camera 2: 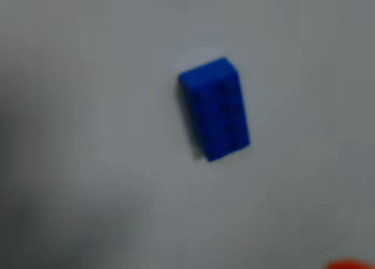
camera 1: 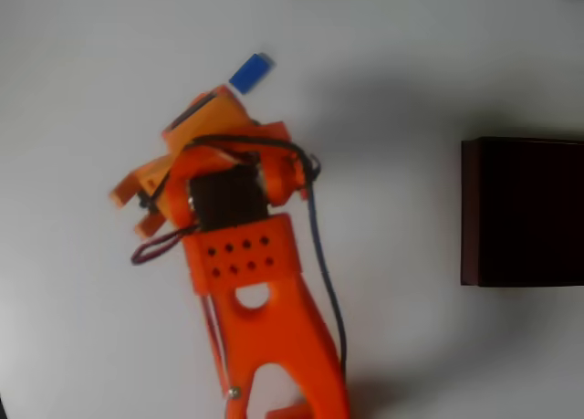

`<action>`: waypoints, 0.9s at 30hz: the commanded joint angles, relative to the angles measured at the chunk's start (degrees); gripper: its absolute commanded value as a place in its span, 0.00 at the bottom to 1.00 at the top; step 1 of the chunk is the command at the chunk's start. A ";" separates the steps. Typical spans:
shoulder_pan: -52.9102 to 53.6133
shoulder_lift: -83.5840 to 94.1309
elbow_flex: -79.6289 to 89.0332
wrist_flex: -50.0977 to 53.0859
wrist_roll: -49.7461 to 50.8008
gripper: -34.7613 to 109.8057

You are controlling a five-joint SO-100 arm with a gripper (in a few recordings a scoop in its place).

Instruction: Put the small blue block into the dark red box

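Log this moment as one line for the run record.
phase: approach | small blue block: on table, ungrasped | arm: beside block | dark red box: far right in overhead view, block not inside

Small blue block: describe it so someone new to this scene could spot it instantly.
In the overhead view, start at the orange arm on the white table. Just past its upper end lies the small blue block, far left of the dark red box. It is the only bright blue, tiny rectangular piece.

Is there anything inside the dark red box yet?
Nothing shows inside the dark red box in the overhead view: its interior is dark, and the picture's edge cuts off part. The small blue block lies on the white table.
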 commanded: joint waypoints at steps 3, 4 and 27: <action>0.70 -2.11 -2.55 -3.34 -3.08 0.32; 0.79 -2.64 -2.64 -3.69 -3.25 0.32; 1.14 -45.62 -66.88 23.64 -5.71 0.35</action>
